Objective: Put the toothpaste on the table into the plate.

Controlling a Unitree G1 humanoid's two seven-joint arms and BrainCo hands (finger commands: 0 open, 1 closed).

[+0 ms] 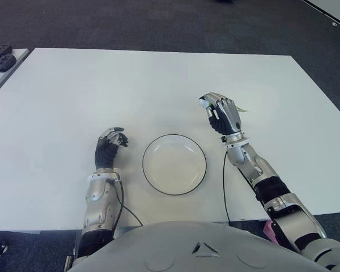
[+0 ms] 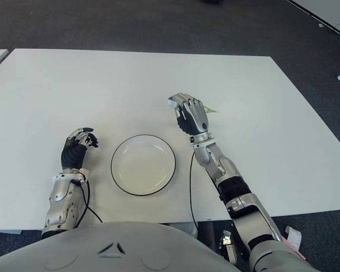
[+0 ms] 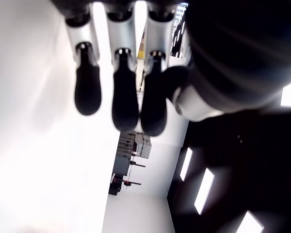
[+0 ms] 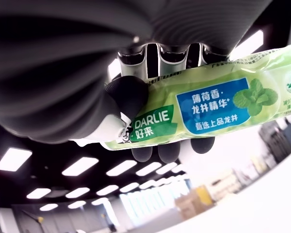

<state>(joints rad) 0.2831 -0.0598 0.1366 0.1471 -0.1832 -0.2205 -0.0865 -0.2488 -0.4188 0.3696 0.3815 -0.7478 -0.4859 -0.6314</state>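
My right hand (image 1: 218, 113) is up off the white table (image 1: 68, 90), to the right of and beyond the plate, with its fingers curled around a green toothpaste tube (image 4: 208, 109). The tube's white cap (image 1: 203, 102) pokes out on the hand's left side and its tail end (image 1: 241, 110) sticks out on the right. The white plate (image 1: 174, 164) with a dark rim sits at the table's near middle and holds nothing. My left hand (image 1: 110, 145) shows to the left of the plate, fingers loosely curled, with nothing in it.
A dark device (image 1: 0, 58) lies on another surface past the table's left edge. Dark carpet floor (image 1: 158, 22) runs beyond the far edge. A thin cable (image 1: 225, 187) hangs along my right forearm.
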